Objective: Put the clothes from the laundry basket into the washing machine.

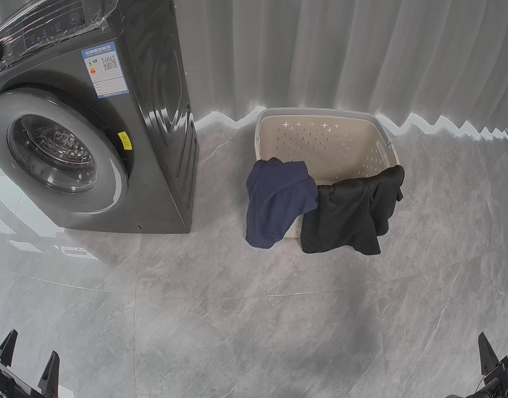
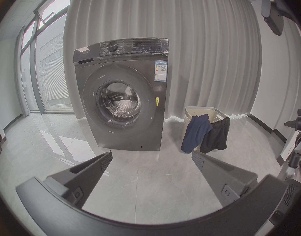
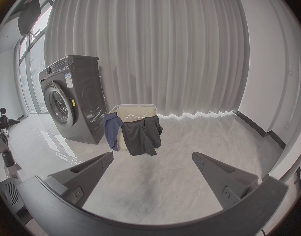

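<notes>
Left claw (image 2: 152, 154) and right claw (image 3: 151, 154) gape empty. Well ahead hangs a limp navy garment (image 1: 279, 197); I'd pinch its bunched top.

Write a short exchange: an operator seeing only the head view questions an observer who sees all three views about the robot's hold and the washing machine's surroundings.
Operator: Is anything held? I see only tips.
Observer: No. The left gripper and right gripper each have fingers spread wide, nothing between.
Operator: What stands beyond the washing machine, away from the laundry basket?
Observer: A tall window, seen from the left wrist.
</notes>
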Robot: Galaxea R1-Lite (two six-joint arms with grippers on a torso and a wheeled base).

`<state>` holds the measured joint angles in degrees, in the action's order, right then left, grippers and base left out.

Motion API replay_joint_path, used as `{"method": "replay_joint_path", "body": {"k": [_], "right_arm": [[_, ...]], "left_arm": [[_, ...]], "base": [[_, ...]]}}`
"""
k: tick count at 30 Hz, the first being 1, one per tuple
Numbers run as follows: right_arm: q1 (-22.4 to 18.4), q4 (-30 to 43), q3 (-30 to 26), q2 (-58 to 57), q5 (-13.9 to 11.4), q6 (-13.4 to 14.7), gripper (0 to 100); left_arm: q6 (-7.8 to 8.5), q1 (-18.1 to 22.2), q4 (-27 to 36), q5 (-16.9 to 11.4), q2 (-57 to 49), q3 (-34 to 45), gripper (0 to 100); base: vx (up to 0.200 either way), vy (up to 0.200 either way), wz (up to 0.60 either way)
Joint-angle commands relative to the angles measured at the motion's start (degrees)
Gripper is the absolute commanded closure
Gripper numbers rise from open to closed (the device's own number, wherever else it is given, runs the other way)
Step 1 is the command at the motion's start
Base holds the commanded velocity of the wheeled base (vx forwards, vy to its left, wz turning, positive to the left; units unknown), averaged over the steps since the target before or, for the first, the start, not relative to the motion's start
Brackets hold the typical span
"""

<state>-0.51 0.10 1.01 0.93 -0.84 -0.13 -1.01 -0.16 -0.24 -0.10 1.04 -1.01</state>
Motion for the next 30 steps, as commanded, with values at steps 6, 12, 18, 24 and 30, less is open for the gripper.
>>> {"method": "replay_joint_path", "body": {"k": [6,12,18,24,30], "right_arm": [[0.0,0.0,-1.0,-0.9,0.0,0.0,0],[0.0,0.0,-1.0,-0.9,0.0,0.0,0],[0.0,0.0,-1.0,-0.9,0.0,0.0,0],[0.0,0.0,-1.0,-0.9,0.0,0.0,0],[0.0,0.0,-1.0,-0.9,0.0,0.0,0]], "left_arm": [[-0.04,0.0,0.0,0.0,-0.9,1.0,0],[-0.13,0.0,0.0,0.0,-0.9,1.0,0],[-0.13,0.0,0.0,0.0,-0.9,1.0,0],[-0.13,0.0,0.0,0.0,-0.9,1.0,0],[-0.13,0.0,0.0,0.0,-0.9,1.0,0]], "base": [[0.033,0.0,0.0],[0.0,0.0,0.0],[0.0,-0.167,0.0],[0.0,-0.2,0.0],[0.0,-0.2,0.0]]}}
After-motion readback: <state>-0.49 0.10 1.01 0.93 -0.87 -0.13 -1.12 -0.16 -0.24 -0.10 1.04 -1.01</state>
